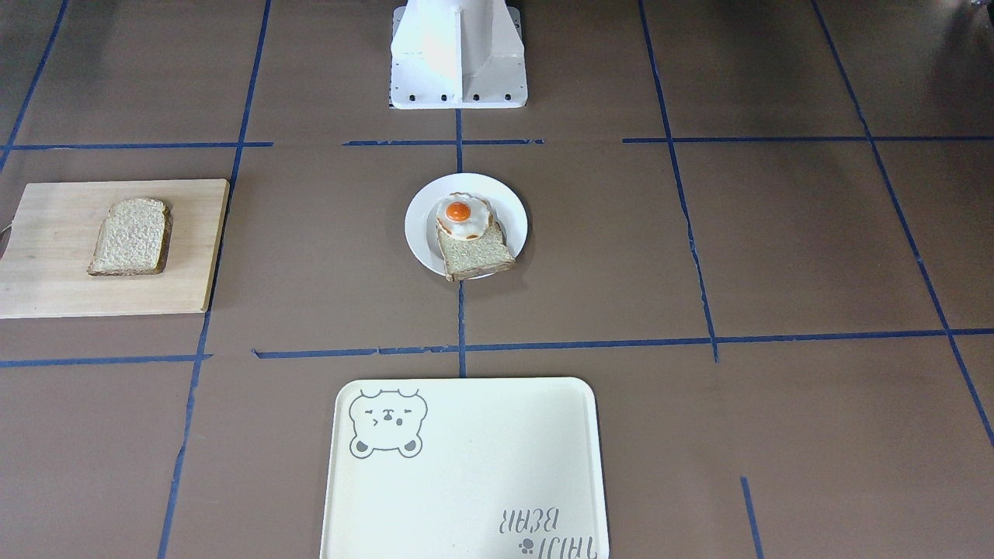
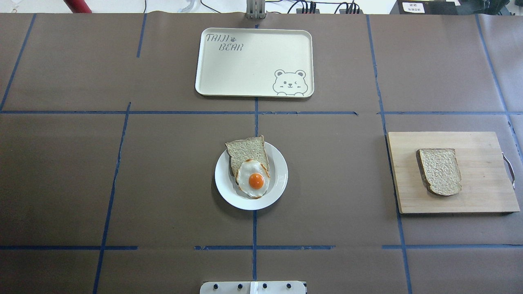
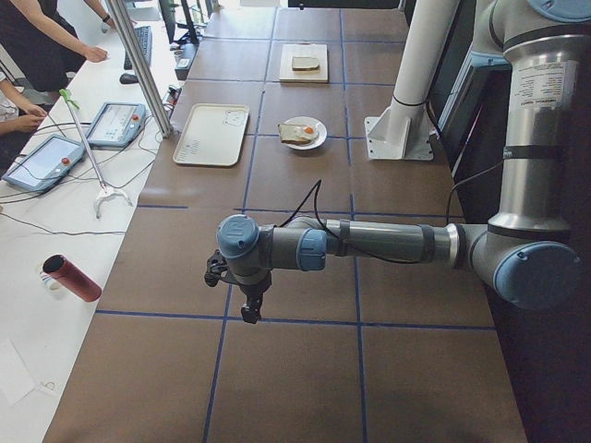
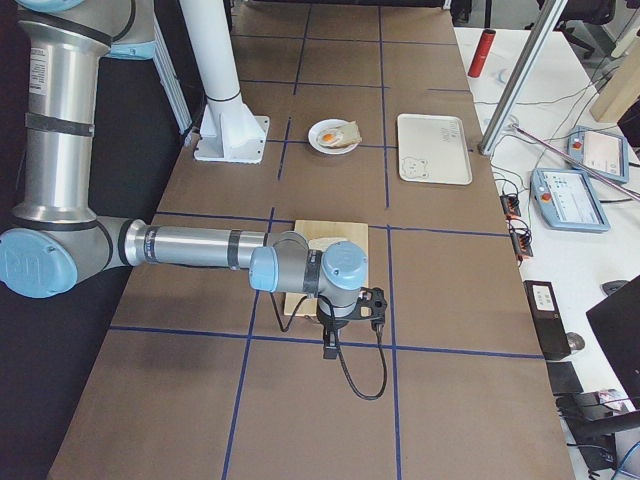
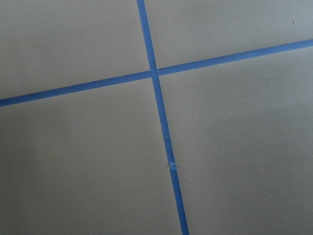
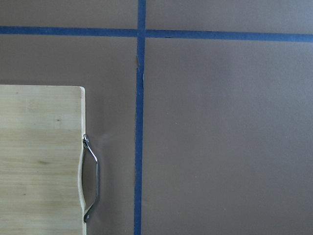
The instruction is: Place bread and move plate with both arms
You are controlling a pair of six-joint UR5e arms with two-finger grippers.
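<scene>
The plain bread [image 1: 130, 237] [image 2: 440, 171] lies flat on a wooden cutting board [image 1: 46, 256] [image 2: 482, 171] on my right side. The small white plate [image 1: 423, 221] [image 2: 278, 179] sits at the table's middle and holds another slice with a fried egg [image 2: 255, 181]. My left gripper [image 3: 247, 316] hangs over bare table far out on my left, in the exterior left view only. My right gripper [image 4: 330, 350] hangs just past the board's outer end, in the exterior right view only. Both are open. Neither gripper shows in the wrist views.
A cream tray with a bear drawing [image 1: 466, 466] [image 2: 253, 61] lies beyond the plate, on the operators' side. The white pedestal [image 1: 458, 54] stands behind the plate. The board's metal handle [image 6: 90, 178] shows in the right wrist view. Blue tape lines cross the brown table.
</scene>
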